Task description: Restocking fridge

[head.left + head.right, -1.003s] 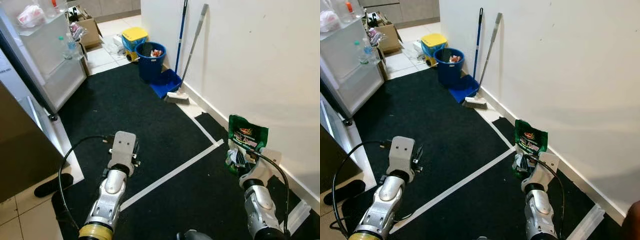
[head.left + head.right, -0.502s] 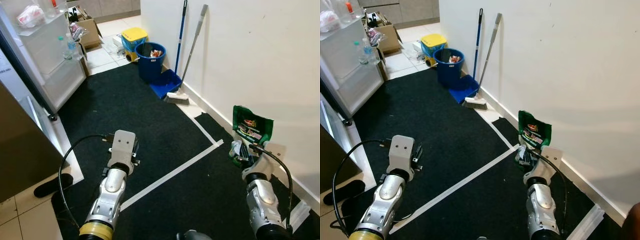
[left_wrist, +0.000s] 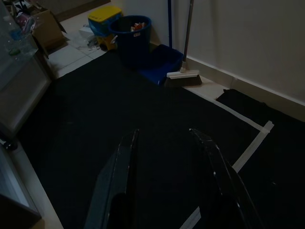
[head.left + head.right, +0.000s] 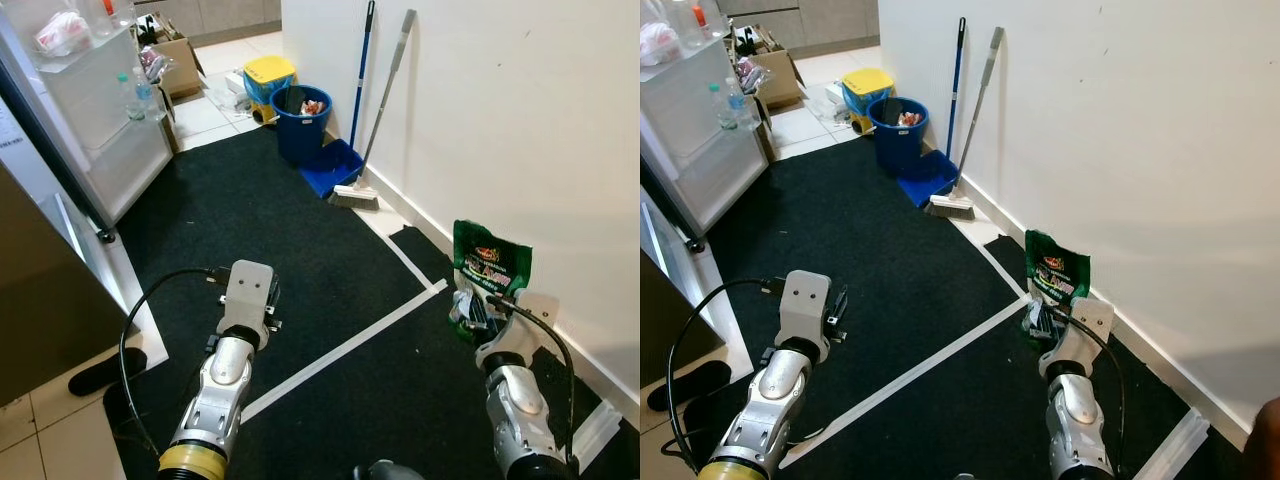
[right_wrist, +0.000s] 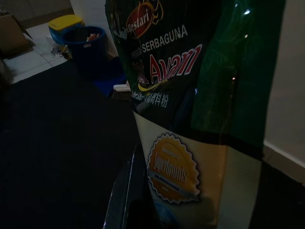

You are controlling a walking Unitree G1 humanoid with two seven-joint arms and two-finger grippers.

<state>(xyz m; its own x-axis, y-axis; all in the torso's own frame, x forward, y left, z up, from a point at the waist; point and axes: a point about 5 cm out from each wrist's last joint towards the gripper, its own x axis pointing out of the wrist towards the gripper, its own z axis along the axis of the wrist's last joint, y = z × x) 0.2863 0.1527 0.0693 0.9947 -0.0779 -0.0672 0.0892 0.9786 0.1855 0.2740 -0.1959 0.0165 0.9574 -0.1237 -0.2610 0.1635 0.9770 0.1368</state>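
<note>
A household robot stands on a black mat (image 4: 260,230) with its right claw (image 4: 478,312) pinching a green packet (image 4: 490,268) upright near the white wall (image 4: 520,120), at about 1 o'clock from where it faces. The packet is carried clear of the floor, label outward, seemingly so it can be brought across to the fridge door (image 4: 105,120), which hangs open at about 10 o'clock, well apart from the packet. In the right wrist view one black finger (image 5: 131,195) lies against the packet's pale lower panel; the other finger is hidden behind it.

The left claw (image 3: 167,162) hangs idle over the mat, its fingers spread with nothing between them.

The door's shelves hold a clear water bottle (image 4: 137,92) and what looks like a bagged item (image 4: 62,30) on the top rack, though it is too small to name. At about 12 o'clock a blue bin (image 4: 302,120) holds some rubbish, with a yellow-lidded tub (image 4: 268,72) just beside it. A broom (image 4: 375,110) and a blue dustpan (image 4: 335,165) lean against the wall close by. A cardboard box (image 4: 175,58) of odds and ends sits farther back on the tiles. White tape (image 4: 345,348) crosses the mat between the two arms.
</note>
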